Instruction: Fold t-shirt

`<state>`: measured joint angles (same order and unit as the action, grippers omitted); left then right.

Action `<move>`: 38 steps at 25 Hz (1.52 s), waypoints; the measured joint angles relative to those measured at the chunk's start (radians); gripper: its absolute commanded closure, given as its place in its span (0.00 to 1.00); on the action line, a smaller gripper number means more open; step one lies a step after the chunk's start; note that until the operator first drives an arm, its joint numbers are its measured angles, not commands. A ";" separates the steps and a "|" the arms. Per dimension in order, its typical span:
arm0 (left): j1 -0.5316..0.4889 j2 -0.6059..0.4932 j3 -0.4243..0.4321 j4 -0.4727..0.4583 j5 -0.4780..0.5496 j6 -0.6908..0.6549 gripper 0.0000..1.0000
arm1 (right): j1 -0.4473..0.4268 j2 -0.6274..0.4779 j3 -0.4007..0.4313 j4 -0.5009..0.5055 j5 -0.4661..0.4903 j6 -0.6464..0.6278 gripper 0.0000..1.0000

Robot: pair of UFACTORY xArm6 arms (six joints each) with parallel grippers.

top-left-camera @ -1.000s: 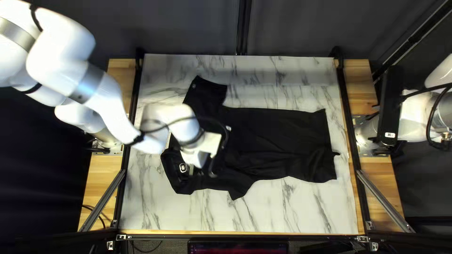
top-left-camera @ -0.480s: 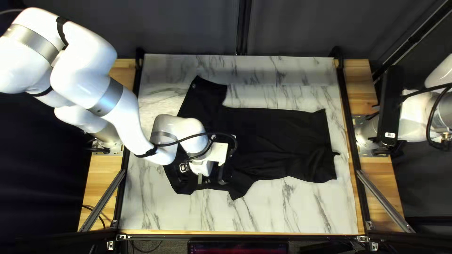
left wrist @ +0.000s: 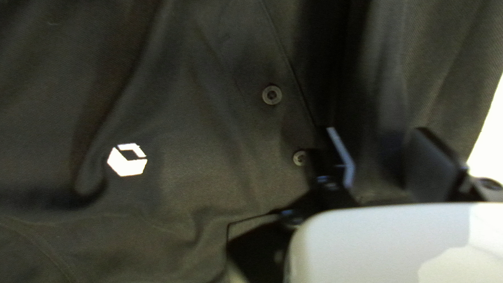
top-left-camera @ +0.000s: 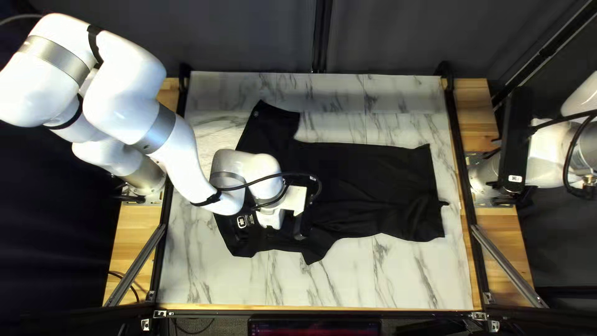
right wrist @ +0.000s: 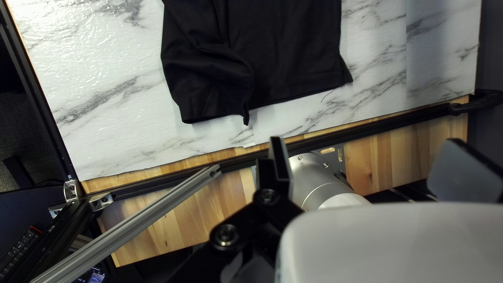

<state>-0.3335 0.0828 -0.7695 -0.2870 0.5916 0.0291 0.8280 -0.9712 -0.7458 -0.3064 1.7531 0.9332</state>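
A black button-placket t-shirt (top-left-camera: 373, 180) lies spread on the marbled table, collar end at the left and hem at the right of the top left view. My left gripper (top-left-camera: 286, 233) is low over the shirt's collar end. In the left wrist view, the left gripper (left wrist: 387, 162) has its fingers apart over dark folds, beside the placket buttons (left wrist: 272, 95); whether cloth rises between them is unclear. My right gripper (top-left-camera: 515, 140) hangs off the table's right side. The right wrist view shows the right gripper (right wrist: 372, 167) open and empty, with the shirt's hem (right wrist: 293, 99) ahead.
Black rails (top-left-camera: 463, 162) and wooden strips (top-left-camera: 505, 239) flank the marbled tabletop (top-left-camera: 217, 280). A slanting metal bar (top-left-camera: 507, 264) stands at the near right. My left arm (top-left-camera: 186, 162) reaches across the table's left part and hides some of the shirt.
My left arm has swung rightward over the shirt, and its gripper has shifted right. The right arm and the shirt's hem end look unchanged.
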 measured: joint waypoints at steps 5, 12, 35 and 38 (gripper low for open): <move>-0.064 0.037 -0.096 0.044 0.065 -0.104 1.00 | 0.000 0.000 0.000 0.000 0.000 0.000 0.00; -0.146 0.096 -0.224 0.117 0.145 -0.287 1.00 | 0.000 0.000 0.000 0.000 0.000 0.000 0.00; -0.293 0.089 -0.329 0.282 0.261 -0.689 1.00 | 0.000 0.000 0.000 0.000 0.000 0.000 0.00; -0.309 0.040 -0.292 0.296 0.290 -0.739 1.00 | 0.000 0.000 0.000 0.000 0.000 0.000 0.00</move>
<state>-0.6421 0.1228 -1.0612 0.0090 0.8818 -0.7100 0.8280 -0.9712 -0.7458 -0.3064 1.7531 0.9332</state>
